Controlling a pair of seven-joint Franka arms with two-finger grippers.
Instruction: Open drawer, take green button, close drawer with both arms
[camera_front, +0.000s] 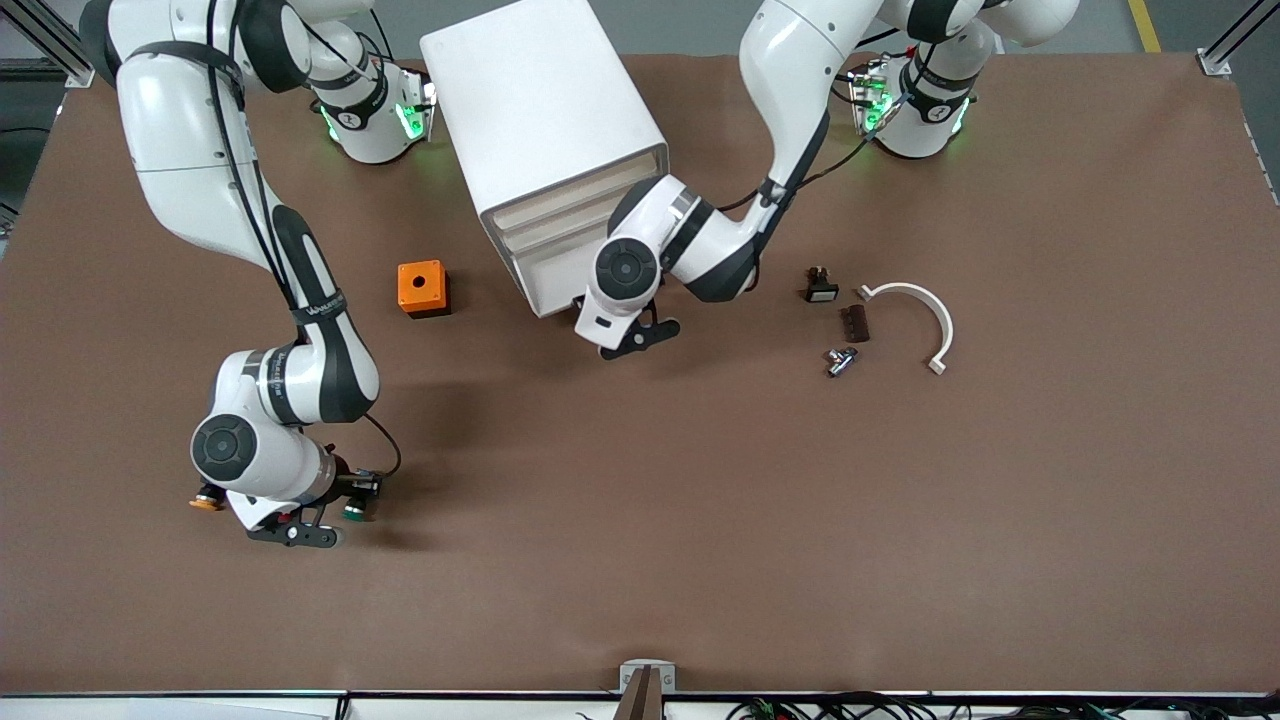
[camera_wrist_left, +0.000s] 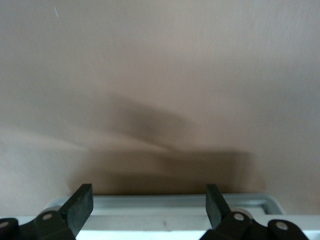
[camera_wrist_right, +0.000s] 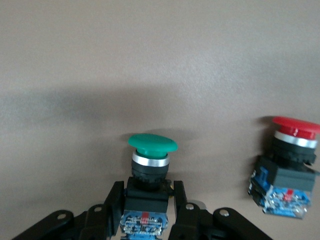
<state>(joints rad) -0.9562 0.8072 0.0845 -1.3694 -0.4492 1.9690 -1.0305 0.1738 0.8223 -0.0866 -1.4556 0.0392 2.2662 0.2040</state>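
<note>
Front view shows my right pincer (camera_front: 335, 520) low over the brown surface (camera_front: 700, 520) at the right arm's end, near the camera's edge, with an orange-capped button (camera_front: 207, 500) just beside it. Its two fingers are closed on the black body of the green-capped button (camera_wrist_right: 151, 160), cap pointing away from the wrist; a red-capped button (camera_wrist_right: 287, 165) stands on the surface nearby. My left pincer (camera_front: 630, 335) hangs just in front of the white cabinet (camera_front: 550, 140), at its lowest drawer (camera_wrist_left: 165, 207), fingers spread wide with nothing between them. That drawer's front sits nearly flush with the three above it. An orange box (camera_front: 422, 288) rests beside the cabinet.
</note>
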